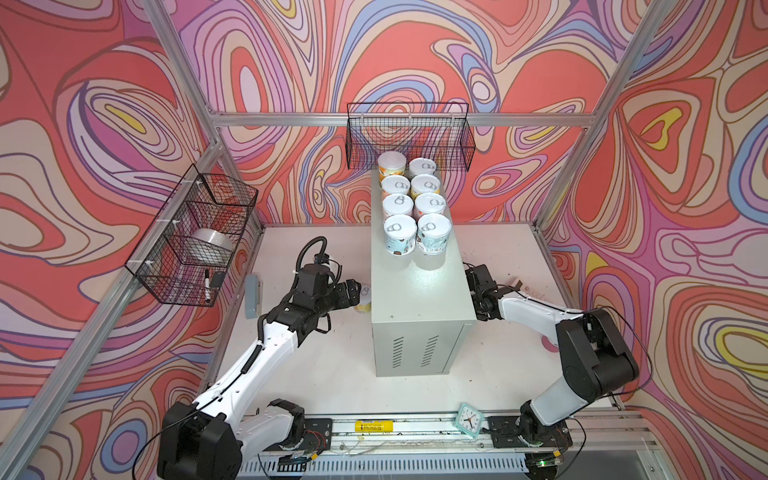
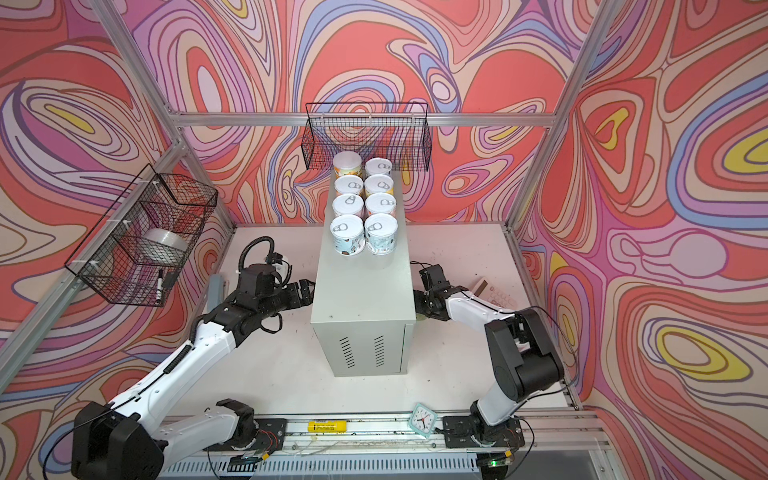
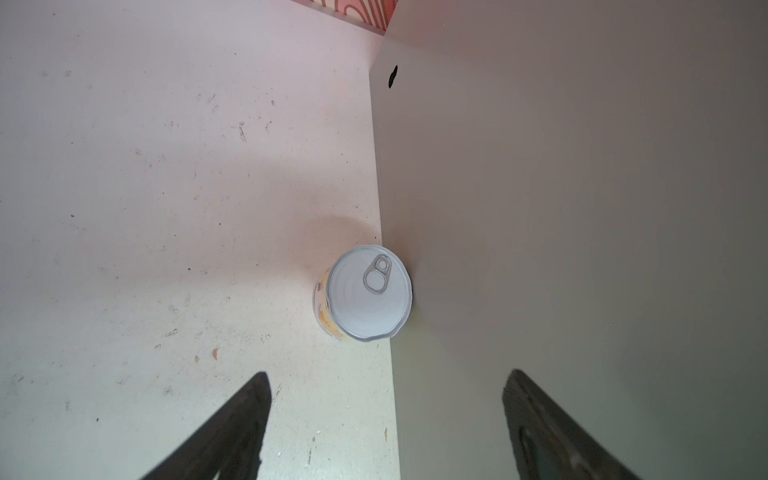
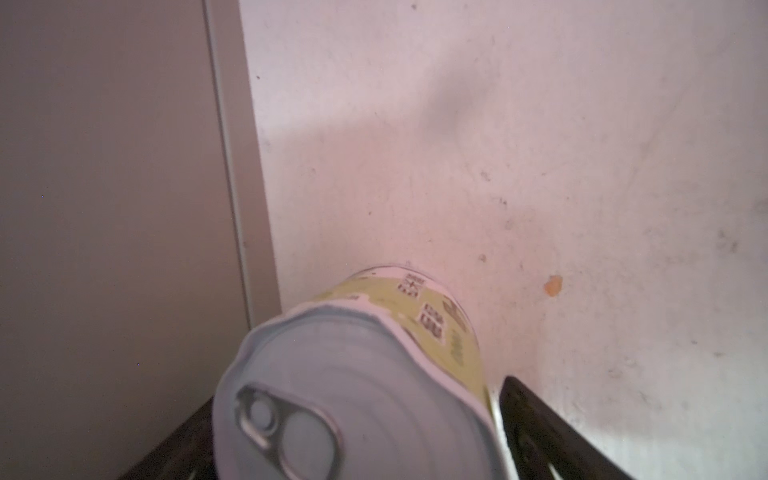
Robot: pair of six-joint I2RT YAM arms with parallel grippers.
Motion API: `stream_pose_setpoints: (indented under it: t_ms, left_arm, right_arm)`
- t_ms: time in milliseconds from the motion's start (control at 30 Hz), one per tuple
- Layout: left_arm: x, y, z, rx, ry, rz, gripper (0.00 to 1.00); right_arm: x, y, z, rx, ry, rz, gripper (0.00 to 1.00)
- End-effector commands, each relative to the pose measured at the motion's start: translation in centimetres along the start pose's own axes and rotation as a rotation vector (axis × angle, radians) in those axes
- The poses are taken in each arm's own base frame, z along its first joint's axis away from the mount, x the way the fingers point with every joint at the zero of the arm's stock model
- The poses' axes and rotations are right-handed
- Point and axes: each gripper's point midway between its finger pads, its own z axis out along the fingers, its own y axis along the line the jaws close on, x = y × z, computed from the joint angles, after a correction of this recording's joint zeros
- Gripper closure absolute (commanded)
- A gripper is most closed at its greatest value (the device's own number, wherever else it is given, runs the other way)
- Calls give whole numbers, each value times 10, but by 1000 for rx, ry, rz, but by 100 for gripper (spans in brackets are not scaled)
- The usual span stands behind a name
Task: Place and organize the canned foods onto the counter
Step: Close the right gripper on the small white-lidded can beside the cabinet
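Your right gripper (image 4: 359, 392) stands wide around the upright green-labelled tin can (image 4: 449, 328) on the white tabletop (image 4: 540, 166), just beside the tall grey metal counter (image 4: 104, 187). The left gripper (image 3: 388, 374), wide too and empty, has the yellow-labelled tin can (image 3: 368, 293) straight ahead of it.

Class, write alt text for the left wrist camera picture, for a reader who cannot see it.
A yellow-labelled tin with a pull-tab lid stands upright on the white tabletop, at the foot of the grey counter. The open left gripper hangs short of it, empty.
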Motion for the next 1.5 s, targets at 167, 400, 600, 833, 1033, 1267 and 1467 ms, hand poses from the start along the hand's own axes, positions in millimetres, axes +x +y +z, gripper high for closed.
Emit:
stream_pose_setpoints:
  t_ms: [167, 400, 600, 833, 1033, 1267, 1467]
  left_arm:
    - [-1, 1, 4, 7, -19, -11, 13]
    - [5, 2, 11, 19, -15, -27, 14]
    - [12, 4, 13, 24, -12, -42, 16]
    - [18, 7, 11, 16, -11, -47, 19]
    - [22, 9, 4, 13, -14, -51, 20]
    - [22, 9, -7, 2, -6, -17, 23]
    - [22, 10, -19, -31, 28, 13, 17]
  right_arm:
    - [-12, -31, -5, 207, -64, 22, 3]
    - [-17, -35, 0, 247, -64, -2, 12]
    - [-16, -38, 9, 266, -43, -22, 19]
    - [-10, -42, 8, 282, -22, -29, 60]
    - [-8, -39, -12, 270, -10, -54, 100]
    - [-5, -26, -92, 206, -4, -125, 100]
    - [-10, -17, -195, 167, -63, -150, 100]
